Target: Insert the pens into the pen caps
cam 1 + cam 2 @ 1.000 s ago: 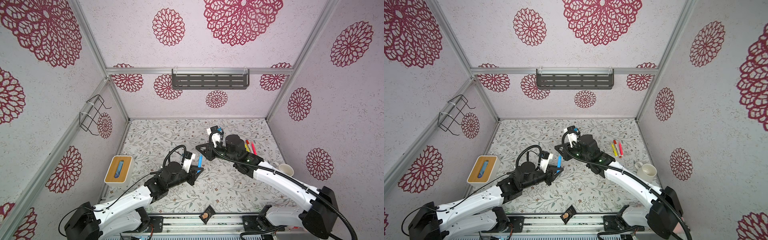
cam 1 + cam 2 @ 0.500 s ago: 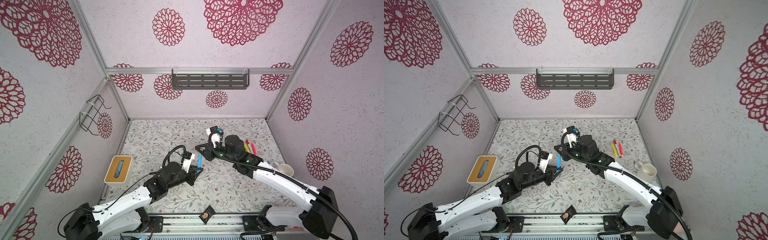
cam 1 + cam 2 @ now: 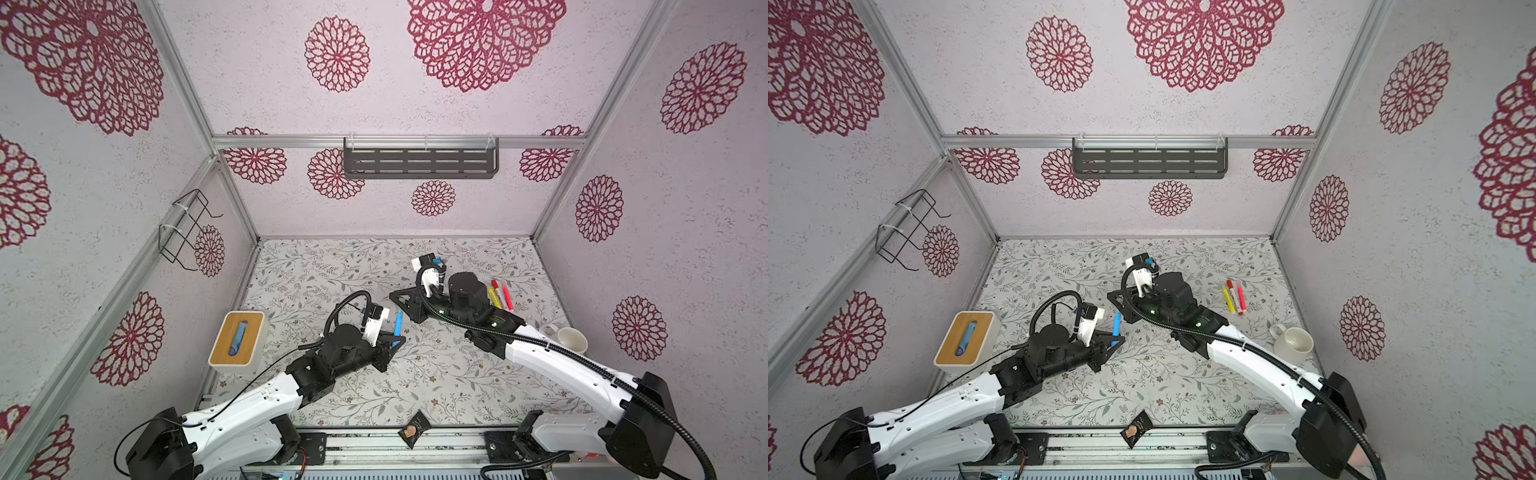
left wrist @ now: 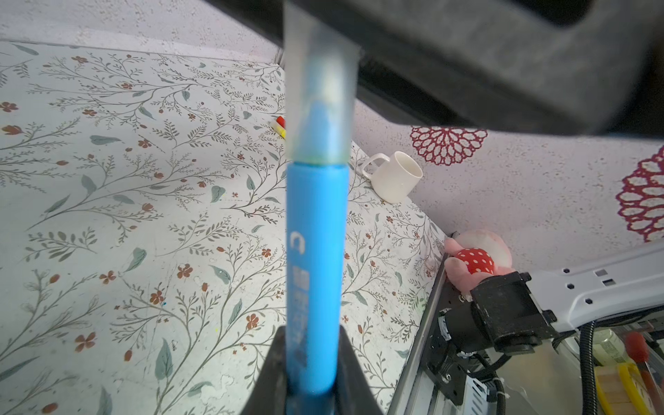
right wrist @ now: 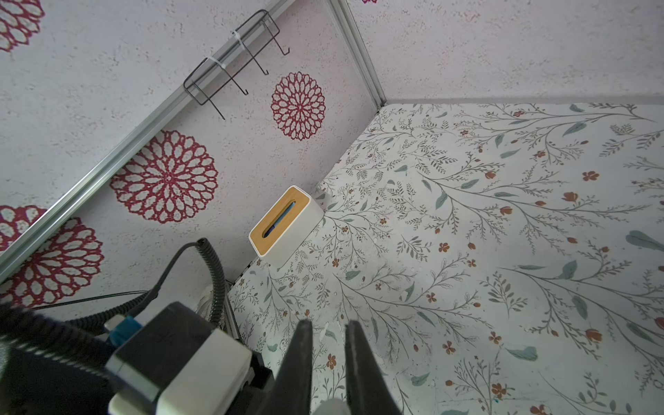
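Observation:
My left gripper (image 4: 310, 332) is shut on the lower barrel of a bright blue pen (image 4: 316, 233), which stands upright above the table in both top views (image 3: 398, 325) (image 3: 1116, 325). A pale translucent pen cap (image 4: 319, 107) covers the pen's tip, down to the barrel's shoulder. My right gripper (image 5: 329, 323) is shut on that cap (image 5: 332, 406), which shows as a whitish lump low between the fingers. Its dark fingers (image 3: 409, 309) meet the pen's top from the right. Yellow (image 3: 493, 297), red (image 3: 498, 291) and pink (image 3: 507, 297) pens lie side by side at the right.
A wood-topped white box (image 3: 239, 338) stands against the left wall. A white mug (image 3: 571, 340) sits near the right wall. A dark packet (image 3: 415, 428) lies at the front edge. A wire rack (image 3: 185, 230) and a dark shelf (image 3: 419, 162) hang on the walls.

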